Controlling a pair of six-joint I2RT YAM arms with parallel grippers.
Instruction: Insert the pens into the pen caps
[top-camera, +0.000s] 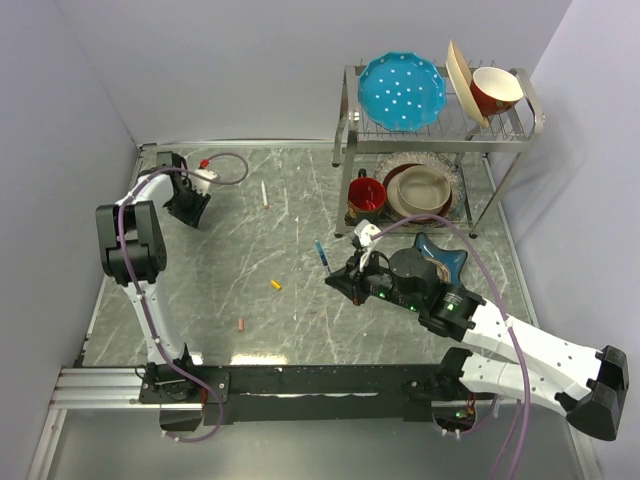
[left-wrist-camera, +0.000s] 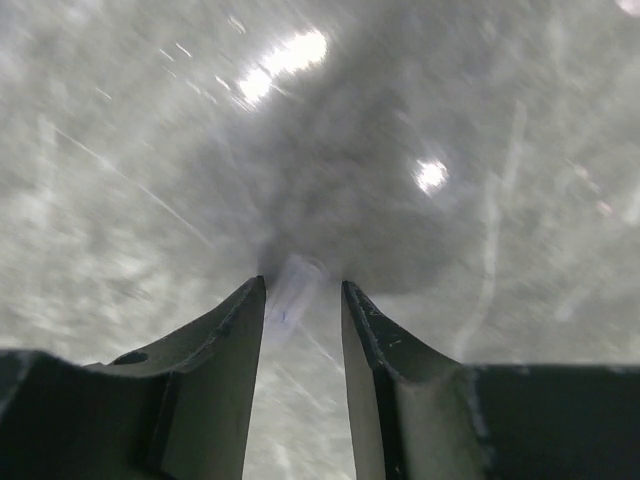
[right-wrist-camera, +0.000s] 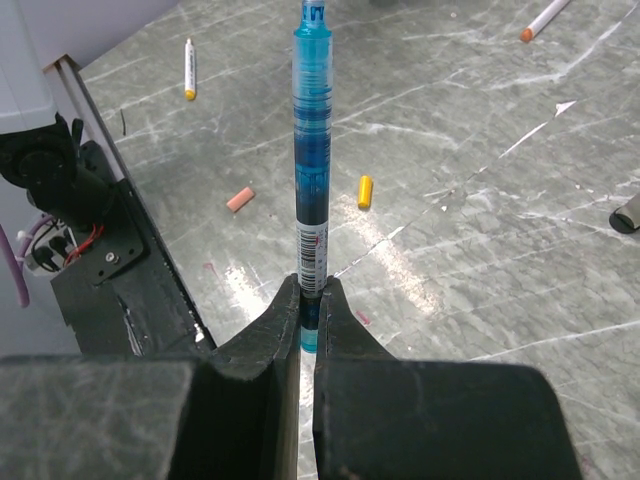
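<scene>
Right gripper clamps blue pen; label perhaps barcode.

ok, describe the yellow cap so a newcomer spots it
Start at the grey marbled table, in its open middle, left of the right gripper holding a blue pen. The yellow cap is the short stub there; the pink cap lies nearer the arm bases.

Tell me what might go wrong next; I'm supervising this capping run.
The right fingers pinch the blue pen only at its end, so it may pivot when pushed. The yellow cap and pink cap lie loose and flat, so either could skid away.
</scene>
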